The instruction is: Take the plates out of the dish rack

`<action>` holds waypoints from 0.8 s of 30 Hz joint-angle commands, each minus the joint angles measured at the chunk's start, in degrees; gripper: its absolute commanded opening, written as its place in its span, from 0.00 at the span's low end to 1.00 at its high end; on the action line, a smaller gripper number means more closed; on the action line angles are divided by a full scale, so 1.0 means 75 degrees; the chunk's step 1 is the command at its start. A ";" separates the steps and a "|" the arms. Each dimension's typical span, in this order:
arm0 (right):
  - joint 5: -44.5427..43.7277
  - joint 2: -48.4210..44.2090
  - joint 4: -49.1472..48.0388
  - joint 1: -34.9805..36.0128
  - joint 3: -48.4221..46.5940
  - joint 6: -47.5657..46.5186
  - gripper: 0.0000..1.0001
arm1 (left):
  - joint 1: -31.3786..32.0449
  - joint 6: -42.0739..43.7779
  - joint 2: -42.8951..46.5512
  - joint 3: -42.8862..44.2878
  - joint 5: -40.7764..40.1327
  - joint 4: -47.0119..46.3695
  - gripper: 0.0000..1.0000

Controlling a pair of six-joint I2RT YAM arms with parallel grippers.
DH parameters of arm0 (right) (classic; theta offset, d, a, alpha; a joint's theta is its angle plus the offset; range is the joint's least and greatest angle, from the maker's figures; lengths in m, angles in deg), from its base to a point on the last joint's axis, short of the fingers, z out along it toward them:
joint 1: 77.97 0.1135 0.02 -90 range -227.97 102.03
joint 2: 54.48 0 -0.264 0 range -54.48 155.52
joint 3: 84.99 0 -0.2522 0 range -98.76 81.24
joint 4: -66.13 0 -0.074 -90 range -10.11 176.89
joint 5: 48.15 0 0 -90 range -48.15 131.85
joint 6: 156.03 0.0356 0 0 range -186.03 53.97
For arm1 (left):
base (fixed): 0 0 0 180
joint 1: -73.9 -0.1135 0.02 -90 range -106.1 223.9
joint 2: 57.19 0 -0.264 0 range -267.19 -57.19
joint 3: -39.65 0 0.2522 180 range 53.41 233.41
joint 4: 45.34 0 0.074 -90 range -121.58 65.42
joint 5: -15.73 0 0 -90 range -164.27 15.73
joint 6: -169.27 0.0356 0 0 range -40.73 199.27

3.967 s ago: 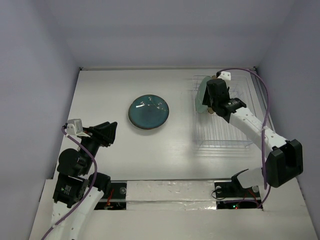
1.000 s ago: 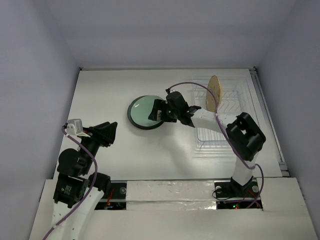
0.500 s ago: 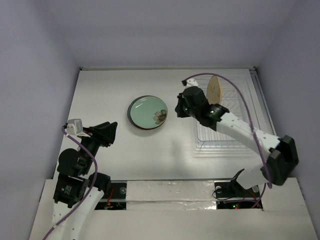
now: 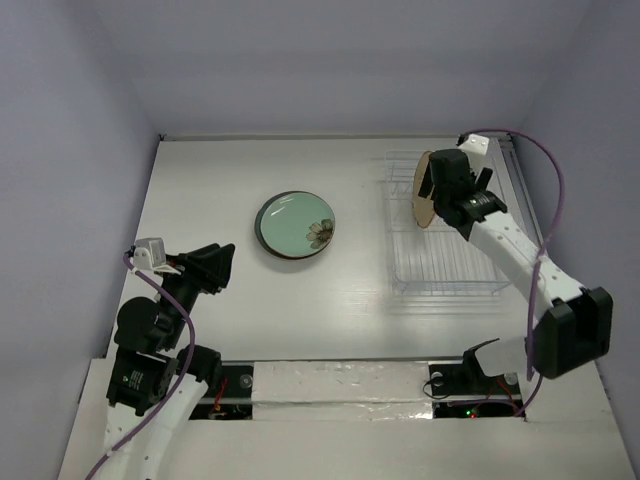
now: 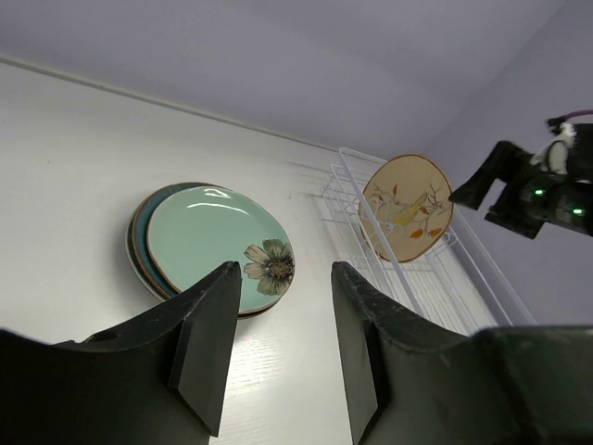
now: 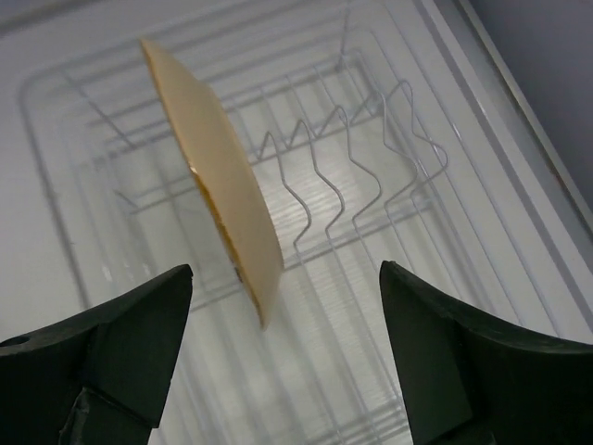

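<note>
Our right pincer (image 6: pixel 283 315) hangs open above the upright round tan plate (image 6: pixel 218 185) in the white wire rack (image 4: pixel 445 290); closing off-centre could topple it against the tines (image 6: pixel 320 185).

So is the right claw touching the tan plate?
Apart. The right wrist view shows the tan plate between the open right gripper fingers, bare rack either side.
</note>
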State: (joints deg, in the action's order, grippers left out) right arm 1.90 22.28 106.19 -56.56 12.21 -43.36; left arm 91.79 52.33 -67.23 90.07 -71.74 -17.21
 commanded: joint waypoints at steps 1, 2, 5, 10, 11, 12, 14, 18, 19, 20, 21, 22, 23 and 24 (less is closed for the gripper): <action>-0.0111 0.0733 -0.0074 -0.0263 -0.0273 -0.0176 0.86 | -0.0030 0.0018 -0.0044 -0.0002 0.0074 -0.0440 0.40; -0.0135 0.1049 -0.0085 -0.0265 -0.0369 -0.0199 0.81 | -0.0030 0.0029 -0.0032 -0.0002 0.0074 -0.0440 0.40; -0.0112 0.1402 -0.0273 -0.0335 -0.0638 -0.0386 0.71 | -0.0030 0.0029 -0.0020 0.0010 0.0085 -0.0451 0.40; -0.0346 0.2036 -0.0238 -0.0405 -0.0978 -0.0632 0.45 | -0.0030 0.0029 0.0050 0.0010 0.0097 -0.0451 0.40; -0.0346 0.2048 -0.0226 -0.0405 -0.1037 -0.0679 0.30 | -0.0030 0.0029 0.0062 -0.0002 0.0109 -0.0463 0.40; -0.0346 0.2025 -0.0214 -0.0405 -0.1037 -0.0703 0.24 | -0.0030 0.0029 0.0073 0.0010 0.0097 -0.0463 0.40; -0.0346 0.1838 -0.0179 -0.0405 -0.1061 -0.0808 0.10 | -0.0100 0.0029 0.0073 0.0010 0.0109 -0.0451 0.40; -0.0217 0.1474 0.0054 -0.0405 -0.1330 -0.1066 0.00 | -0.0100 0.0041 0.0062 -0.0014 0.0167 -0.0486 0.40; -0.0229 0.1416 0.0241 -0.0336 -0.1504 -0.1078 0.00 | -0.0100 0.0029 0.0062 -0.0002 0.0179 -0.0498 0.40; -0.0252 0.1264 0.0312 -0.0335 -0.1599 -0.1148 0.00 | -0.0100 0.0029 0.0062 -0.0002 0.0179 -0.0498 0.40; -0.0310 0.1181 0.0383 -0.0265 -0.1681 -0.1183 0.00 | -0.0170 0.0029 0.0062 -0.0014 0.0191 -0.0487 0.40; -0.0357 0.1111 0.0523 -0.0183 -0.1856 -0.1219 0.00 | -0.0170 0.0041 0.0073 -0.0014 0.0191 -0.0486 0.40; -0.0404 0.0925 0.0594 -0.0183 -0.1951 -0.1265 0.00 | -0.0170 0.0041 0.0073 -0.0014 0.0179 -0.0486 0.40; -0.0428 0.0830 0.0652 -0.0113 -0.2044 -0.1289 0.00 | -0.0170 0.0029 0.0073 -0.0014 0.0179 -0.0486 0.40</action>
State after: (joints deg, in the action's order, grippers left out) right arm 3.28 35.65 113.56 -58.46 3.97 -51.55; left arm 91.02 52.33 -67.14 90.07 -71.26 -17.23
